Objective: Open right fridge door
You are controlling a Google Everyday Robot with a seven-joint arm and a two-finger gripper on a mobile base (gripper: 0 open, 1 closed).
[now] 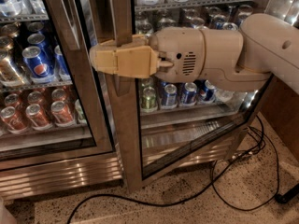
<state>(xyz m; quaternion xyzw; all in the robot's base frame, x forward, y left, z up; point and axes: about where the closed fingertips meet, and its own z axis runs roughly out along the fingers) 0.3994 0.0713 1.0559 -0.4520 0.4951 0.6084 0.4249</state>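
Observation:
The right fridge door (130, 143) has a wide brushed-steel frame around a glass pane. It stands slightly ajar, its bottom edge angling out over the floor. Its long steel bar handle (120, 10) runs down the left side of the door. My gripper (119, 59), with tan fingers, is at mid-height of that handle and opening around the bar. The beige wrist and arm (219, 55) reach in from the right, across the glass. The part of the handle inside the fingers is hidden.
The left fridge door (77, 87) is closed in front of blue Pepsi cans (35, 62) and orange cans. Behind the right glass are shelves of cans (180, 93). Black cables (224, 190) loop over the speckled floor. A wooden panel (280, 120) is at the right.

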